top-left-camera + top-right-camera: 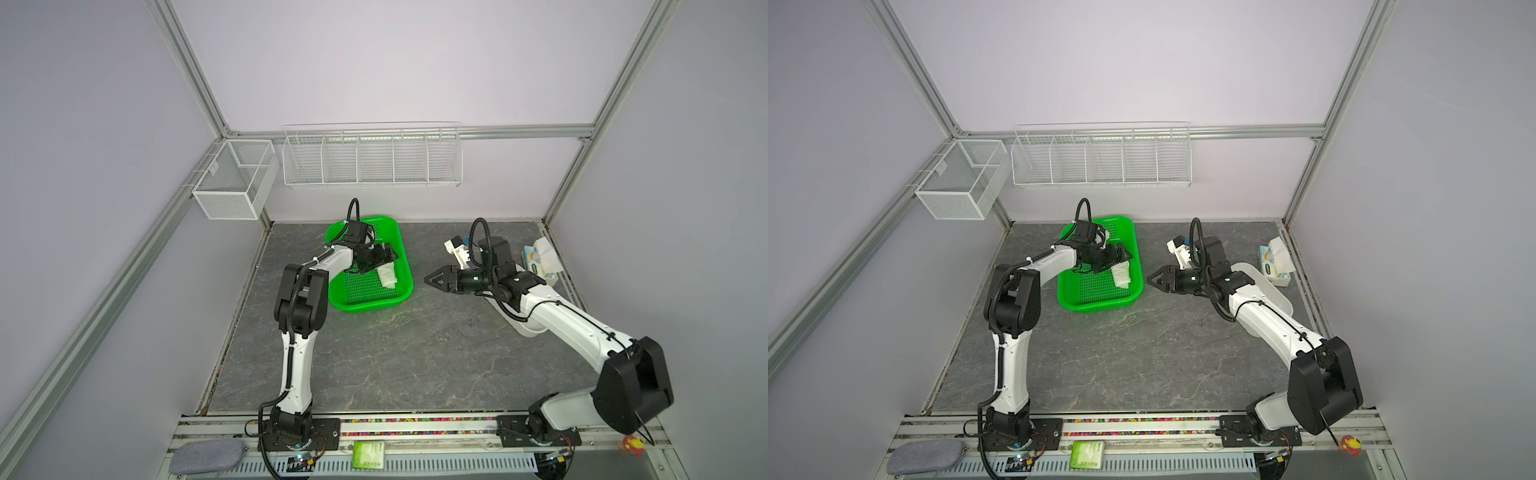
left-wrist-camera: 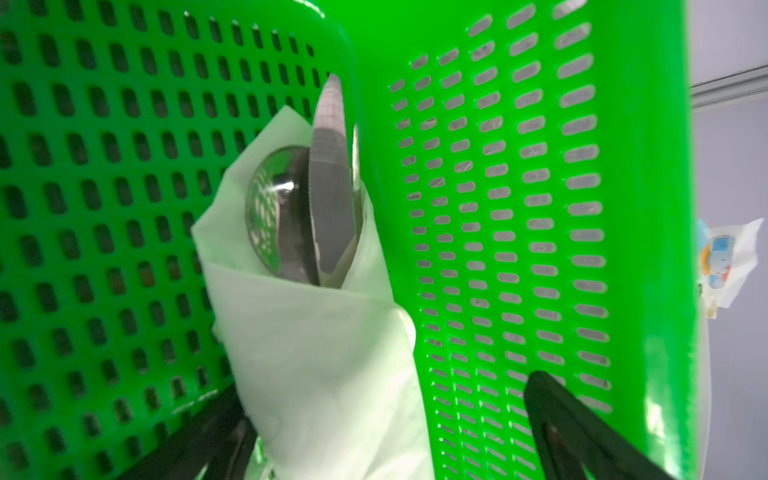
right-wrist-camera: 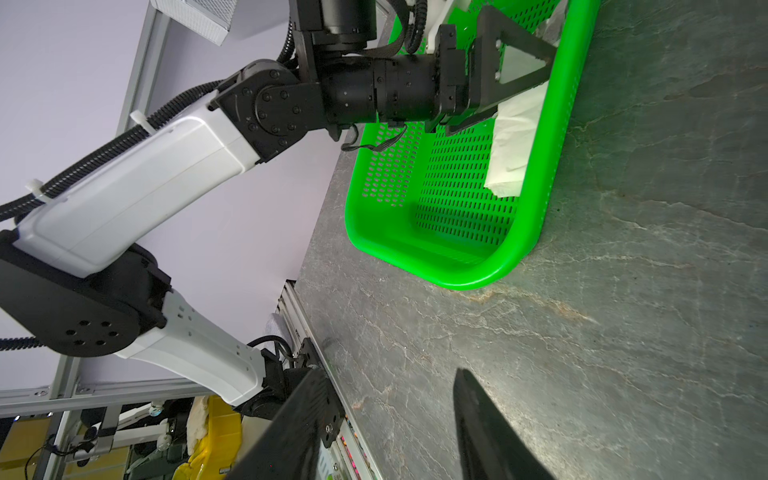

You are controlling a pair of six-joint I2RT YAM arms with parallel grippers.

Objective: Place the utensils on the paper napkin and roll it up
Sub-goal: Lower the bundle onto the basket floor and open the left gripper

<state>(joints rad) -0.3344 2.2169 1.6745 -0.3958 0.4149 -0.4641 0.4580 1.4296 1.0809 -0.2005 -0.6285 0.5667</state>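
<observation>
Two grippers, one bundle: we see the paper napkin already rolled round the utensils, with the spoon and knife heads protruding. It lies in the green perforated basket, just beside its long wall. Its long axis runs straight out from the left gripper, whose jaws stand wide apart astride the roll's near end, clamping nothing. The right gripper, jaws partly apart and empty, hovers over the table outside the basket — we judge the left arm far nearer.
</observation>
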